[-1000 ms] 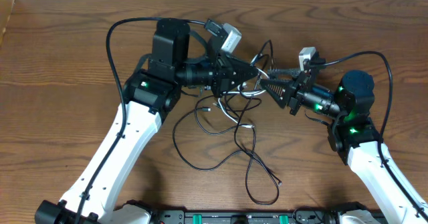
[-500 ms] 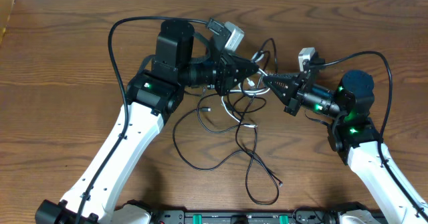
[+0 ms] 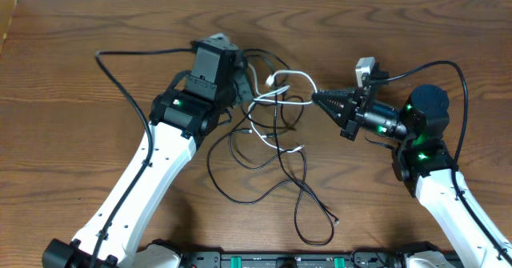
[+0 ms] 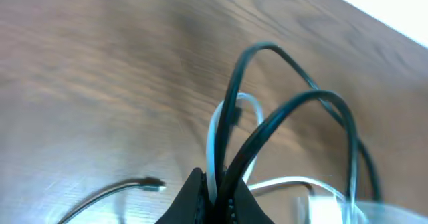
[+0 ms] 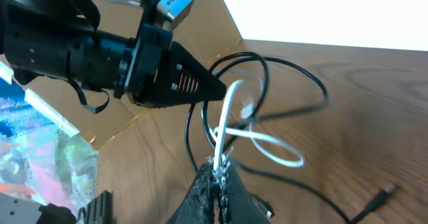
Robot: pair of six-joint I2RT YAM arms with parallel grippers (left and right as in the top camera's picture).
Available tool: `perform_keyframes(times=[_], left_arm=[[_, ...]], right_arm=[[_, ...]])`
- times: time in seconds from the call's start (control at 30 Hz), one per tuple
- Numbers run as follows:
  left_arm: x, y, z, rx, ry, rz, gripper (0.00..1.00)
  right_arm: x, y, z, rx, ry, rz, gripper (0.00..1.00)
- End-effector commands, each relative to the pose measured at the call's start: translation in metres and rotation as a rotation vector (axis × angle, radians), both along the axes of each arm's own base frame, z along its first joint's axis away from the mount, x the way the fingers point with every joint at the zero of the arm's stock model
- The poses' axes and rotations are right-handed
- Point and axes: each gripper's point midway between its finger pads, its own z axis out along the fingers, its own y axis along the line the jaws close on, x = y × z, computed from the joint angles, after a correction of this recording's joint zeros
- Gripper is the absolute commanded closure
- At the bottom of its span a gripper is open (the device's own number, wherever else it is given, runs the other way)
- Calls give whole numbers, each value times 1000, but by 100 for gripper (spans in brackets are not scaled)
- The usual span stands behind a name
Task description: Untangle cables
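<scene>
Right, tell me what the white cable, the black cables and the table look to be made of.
White cable: likely a soft plastic jacket, smooth and slightly glossy; it bends in loose loops.
Black cables: a similar rubbery plastic sheath, with a faint sheen along the curves.
Table: brown wood or wood-look laminate, satin; grain streaks show, but I cannot tell which.

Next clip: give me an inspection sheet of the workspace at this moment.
Surface: brown wooden table.
Job's things: thin white cord and thin black cords, tangled between the arms; black loops trail toward the near edge.
Clutter: nothing seen.
Grippers: left gripper shut on the white cord and a black one; right gripper shut on the white cord.
Cables: thick black wires loop from both arms.
Surroundings: brown cardboard panel behind the left arm.
</scene>
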Motion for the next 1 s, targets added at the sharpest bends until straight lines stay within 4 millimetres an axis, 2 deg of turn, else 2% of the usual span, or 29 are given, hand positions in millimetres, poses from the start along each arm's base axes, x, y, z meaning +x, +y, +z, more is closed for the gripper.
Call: perform_keyframes(times=[0.0, 0.2, 0.37, 0.43, 0.47, 0.57, 0.6, 0.7, 0.8, 0.87, 0.97], left_arm=[[6, 32, 4, 0, -18, 262, 93], [-2, 43, -3, -43, 28, 406, 92], [-2, 42, -3, -46, 30, 406, 93], [-1, 36, -2, -21, 26, 327, 92], [0, 31, -1, -13, 20, 274, 93], [5, -4, 9, -24, -30, -12, 93], [4, -15, 13, -37, -50, -99, 93], [-1, -53, 31, -101, -130, -373, 92], [-12, -82, 48, -173, -203, -578, 92], [-20, -94, 57, -212, -239, -673, 92], [-29, -105, 67, -251, -280, -777, 93]], right_arm=[[0, -3, 5, 3, -16, -1, 99], [4, -8, 5, 12, 6, -19, 99], [4, -9, 4, 13, 11, -20, 99], [4, -9, 4, 13, 12, -20, 99], [4, -9, 4, 13, 12, -20, 95], [4, -9, 4, 13, 11, -20, 63], [4, -9, 4, 11, 8, -19, 55], [4, -9, 2, 7, 12, -19, 25], [7, -11, -2, 0, 32, -46, 13], [8, -12, -4, -4, 45, -56, 5], [8, -11, -4, -6, 41, -55, 3]])
